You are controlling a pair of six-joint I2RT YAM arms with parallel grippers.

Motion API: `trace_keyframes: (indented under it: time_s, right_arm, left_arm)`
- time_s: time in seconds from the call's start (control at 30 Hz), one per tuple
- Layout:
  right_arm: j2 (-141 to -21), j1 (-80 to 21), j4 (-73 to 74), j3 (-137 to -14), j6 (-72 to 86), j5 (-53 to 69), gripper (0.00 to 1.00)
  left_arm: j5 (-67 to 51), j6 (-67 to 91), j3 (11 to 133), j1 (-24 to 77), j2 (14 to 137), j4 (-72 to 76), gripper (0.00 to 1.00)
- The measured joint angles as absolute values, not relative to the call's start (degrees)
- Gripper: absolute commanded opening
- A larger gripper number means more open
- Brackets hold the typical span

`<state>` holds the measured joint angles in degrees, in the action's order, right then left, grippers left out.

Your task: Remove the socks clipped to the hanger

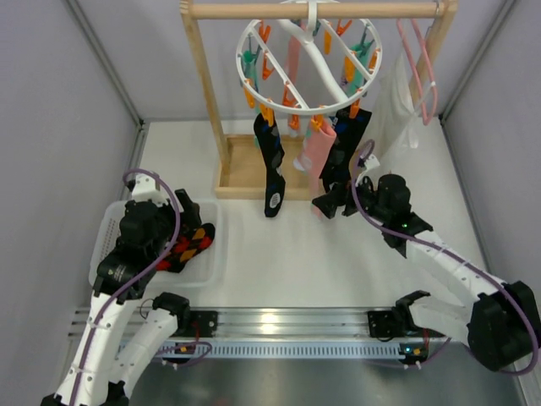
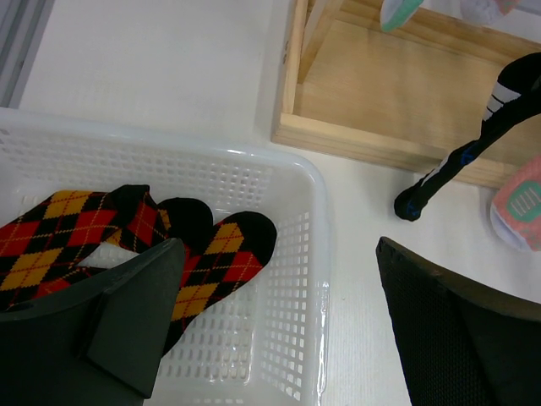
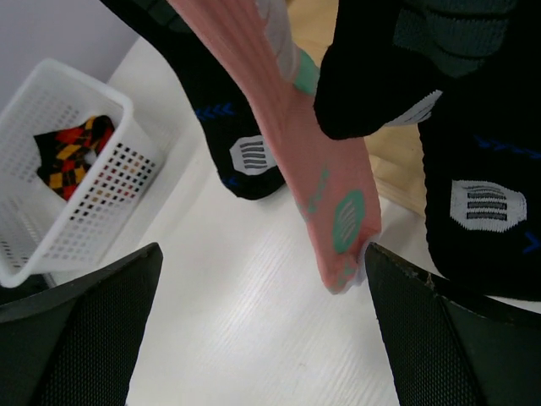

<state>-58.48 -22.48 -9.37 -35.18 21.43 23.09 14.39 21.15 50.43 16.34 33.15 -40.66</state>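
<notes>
Several socks (image 1: 270, 169) hang clipped. Right tool (image 3: 262, 249), jaws apart, faces pink sock (image 3: 330, 194) at 12 o'clock: pinch toe, tug downward.

Wooden rack (image 1: 207, 85) at the back of a white table (image 1: 279, 262), pink wire hanger (image 1: 427, 72) on its top bar at right, white cloth (image 1: 390, 110) hanging beside it, white slotted basket (image 1: 213, 258) near left, metal rail (image 1: 287, 321) along the near edge

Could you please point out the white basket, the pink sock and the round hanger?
white basket (image 2: 306, 254), left wrist view, right wall.
pink sock (image 3: 334, 199), right wrist view, its sole.
round hanger (image 1: 241, 46), top external view, left rim.
</notes>
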Motion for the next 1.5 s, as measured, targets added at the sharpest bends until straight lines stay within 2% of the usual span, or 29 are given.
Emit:
trace_keyframes:
  time_s: [0.07,0.23,0.37,0.47,0.5,0.53,0.6,0.67,0.7,0.9,1.23,1.37,1.5]
  right_arm:
    - [-62.67,-23.88,-11.40,-35.40,19.66,21.61,0.97]
    - [-70.28,-27.07,-17.45,-35.38,16.67,17.45,0.79]
    - [-76.53,-30.13,-22.96,-35.35,14.83,12.91,0.72]
    - [-81.10,-32.25,-27.38,-35.35,13.58,8.64,0.52]
    - [-82.30,-32.88,-28.49,-35.35,13.26,7.11,0.33]
    - [-83.07,-33.32,-29.30,-35.33,12.95,6.07,0.26]
    - [-84.07,-34.92,-32.14,-34.85,12.56,2.33,0.12]
    - [-84.05,-36.80,-34.52,-34.13,12.08,-0.82,0.07]
    - [-84.05,-38.09,-35.24,-34.06,11.88,-2.44,0.00]
    - [-83.72,-45.54,-37.41,-34.04,11.22,-9.85,0.00]
    - [-85.10,-61.19,-35.92,-38.39,11.25,-26.81,0.00]
    - [-89.17,-64.60,-36.03,-42.11,12.23,-30.76,0.00]
    - [-93.93,-67.05,-35.51,-46.09,12.60,-33.78,0.00]
  left_arm:
    - [14.39,21.15,50.43,16.34,33.15,-40.69,0.98]
    - [14.39,21.17,50.43,16.34,33.26,-40.69,0.99]
    - [14.39,21.34,50.43,16.34,34.15,-40.69,0.99]
    - [14.48,21.82,50.43,16.34,35.18,-40.69,0.98]
    - [14.63,22.09,50.43,16.34,35.53,-40.66,0.98]
    - [14.81,22.39,50.43,16.34,35.83,-40.69,0.99]
    - [15.51,22.83,50.41,16.34,36.32,-40.66,0.98]
    - [16.03,23.09,50.41,16.34,36.58,-40.66,0.99]
    - [16.01,23.11,50.41,16.34,36.67,-40.66,0.99]
    - [12.40,24.01,52.03,16.34,38.33,-40.99,0.99]
    - [4.10,25.43,72.07,18.20,46.22,-40.38,0.98]
    - [8.19,25.41,77.95,25.54,50.46,-41.04,0.98]
    - [18.70,24.34,85.52,38.87,57.78,-42.83,0.99]
